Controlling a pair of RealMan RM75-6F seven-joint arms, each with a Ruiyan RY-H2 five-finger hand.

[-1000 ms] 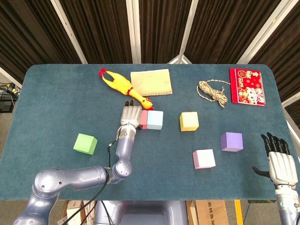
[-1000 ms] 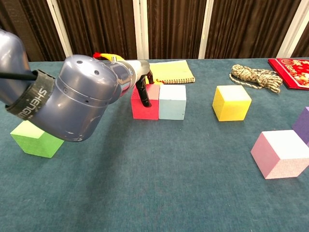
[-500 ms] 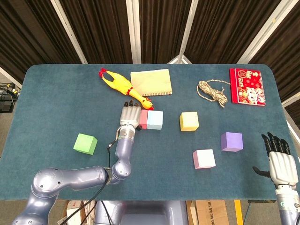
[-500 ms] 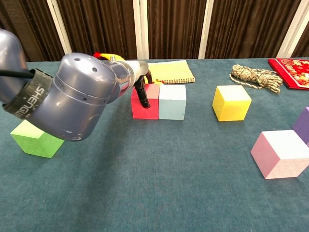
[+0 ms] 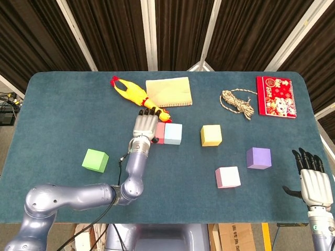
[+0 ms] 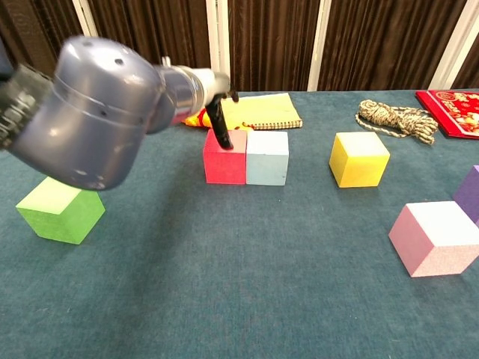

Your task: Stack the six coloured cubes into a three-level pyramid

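A red cube (image 5: 160, 133) (image 6: 224, 157) and a light blue cube (image 5: 173, 134) (image 6: 267, 158) stand side by side, touching, at mid-table. My left hand (image 5: 145, 125) (image 6: 211, 88) hovers over the red cube's left part with its fingers stretched out and nothing in them; one dark fingertip (image 6: 222, 134) points down at the cube's top. Lying apart on the table are the yellow cube (image 5: 211, 135) (image 6: 359, 158), purple cube (image 5: 258, 158), pink cube (image 5: 227, 177) (image 6: 438, 238) and green cube (image 5: 95, 160) (image 6: 60, 211). My right hand (image 5: 314, 180) hovers open over the table's front right corner.
Along the far side lie a yellow rubber chicken (image 5: 131, 94), a tan notebook (image 5: 168, 92) (image 6: 266, 111), a coil of rope (image 5: 238, 102) (image 6: 397, 120) and a red booklet (image 5: 276, 96). My left forearm (image 6: 97, 112) fills the chest view's left side.
My left arm and hand have risen from beside the red cube to above it. The red cube stays against the light blue one. The right hand has not moved.
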